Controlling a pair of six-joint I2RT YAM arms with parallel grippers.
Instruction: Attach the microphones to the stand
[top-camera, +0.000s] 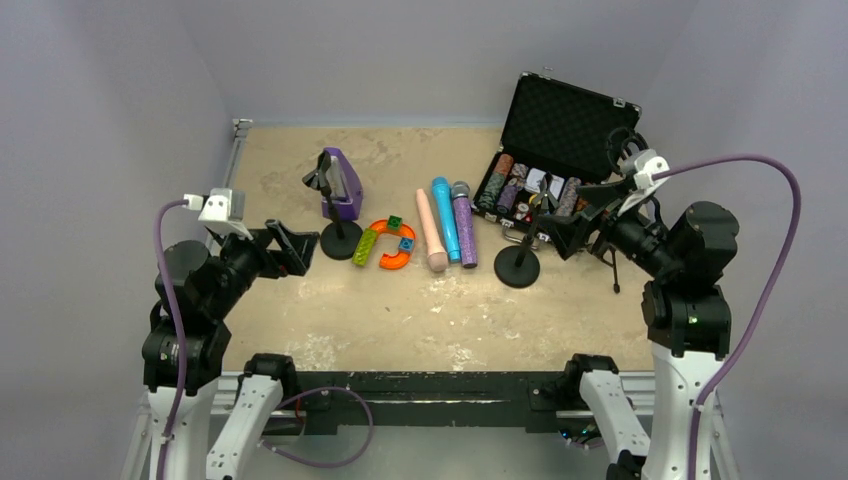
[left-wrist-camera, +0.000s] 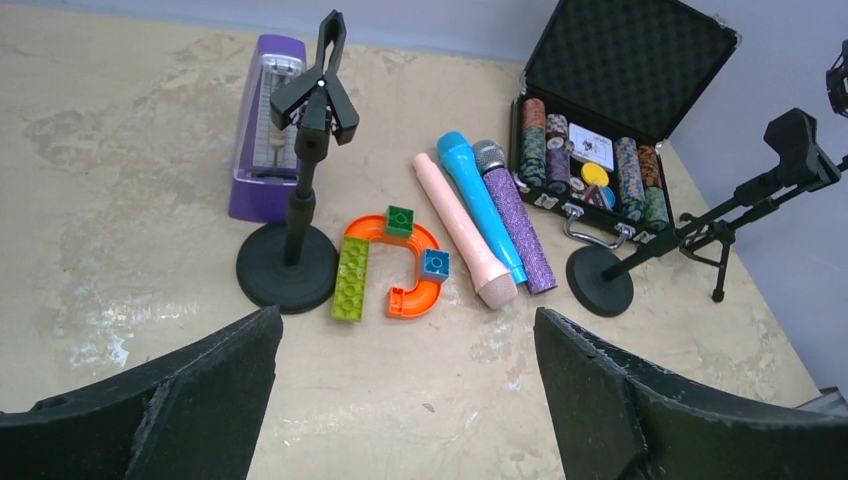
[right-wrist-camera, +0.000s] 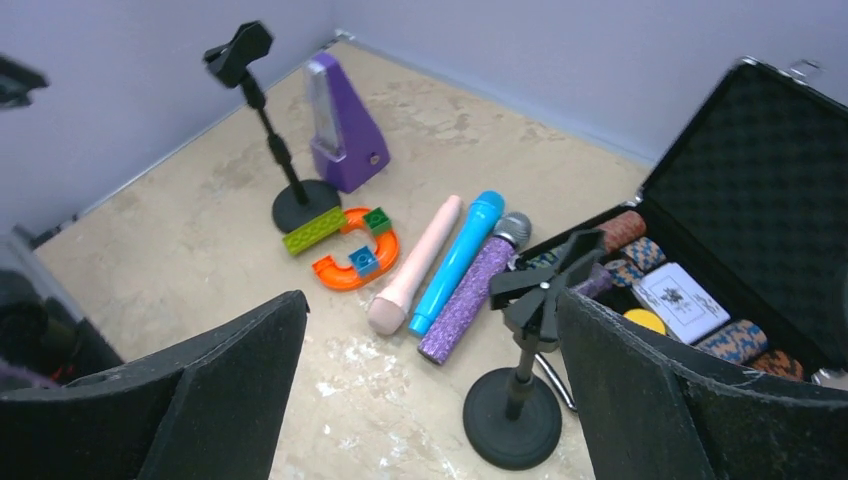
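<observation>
Three microphones lie side by side at mid-table: pale pink (top-camera: 431, 232), light blue (top-camera: 446, 218), glittery purple (top-camera: 464, 225). A black round-base stand (top-camera: 341, 243) with an empty clip stands to their left, another (top-camera: 517, 268) to their right, and a tripod stand (top-camera: 612, 270) further right. My left gripper (top-camera: 298, 250) is open and empty, left of the left stand. My right gripper (top-camera: 572, 222) is open and empty, beside the right stand's clip. The left wrist view shows the pink (left-wrist-camera: 462, 232), blue (left-wrist-camera: 478, 200) and purple (left-wrist-camera: 515, 218) microphones; the right wrist view shows them too (right-wrist-camera: 412, 265).
A purple metronome (top-camera: 342, 185) stands behind the left stand. Orange and green toy bricks (top-camera: 392, 242) lie between the left stand and the microphones. An open black case (top-camera: 555, 150) of poker chips sits at the back right. Walls close the table on three sides.
</observation>
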